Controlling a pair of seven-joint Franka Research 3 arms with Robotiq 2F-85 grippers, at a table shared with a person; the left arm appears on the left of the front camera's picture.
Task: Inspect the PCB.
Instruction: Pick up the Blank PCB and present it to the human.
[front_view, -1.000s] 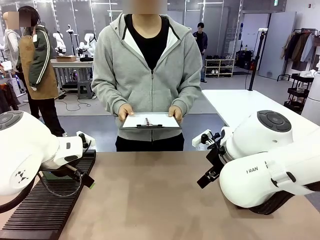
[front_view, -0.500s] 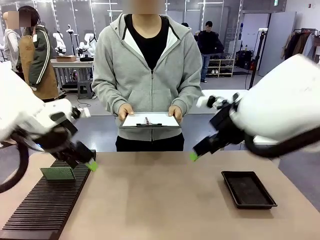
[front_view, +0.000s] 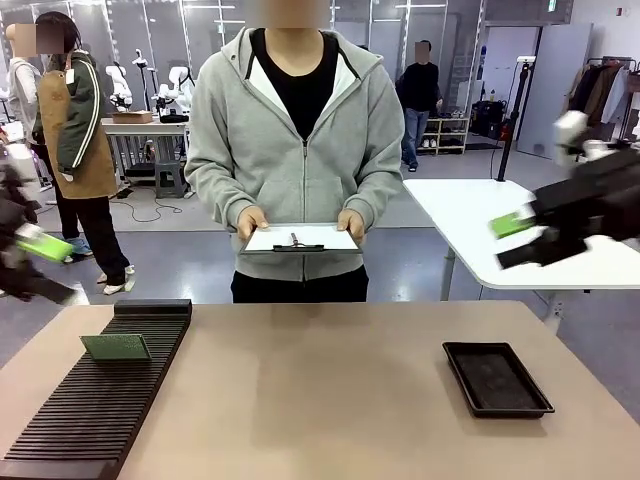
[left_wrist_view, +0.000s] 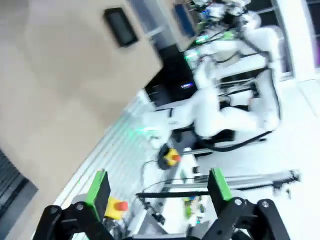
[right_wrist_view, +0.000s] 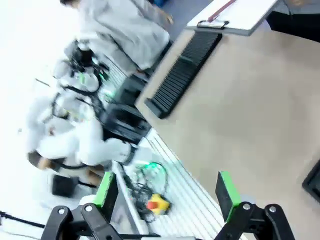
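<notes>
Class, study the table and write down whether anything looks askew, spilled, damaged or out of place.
Nothing stands out. The PCB sits on the ribbed black rack at the left, the black tray lies flat at the right, and nothing is spilled. The person holds the clipboard level.

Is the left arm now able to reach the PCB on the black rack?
Probably yes. The PCB sits uncovered on the black rack at the table's left side, with nothing above it. The left claw is open and empty, raised beside the table, so it needs to move over the rack, turn its fingers down and descend.
</notes>
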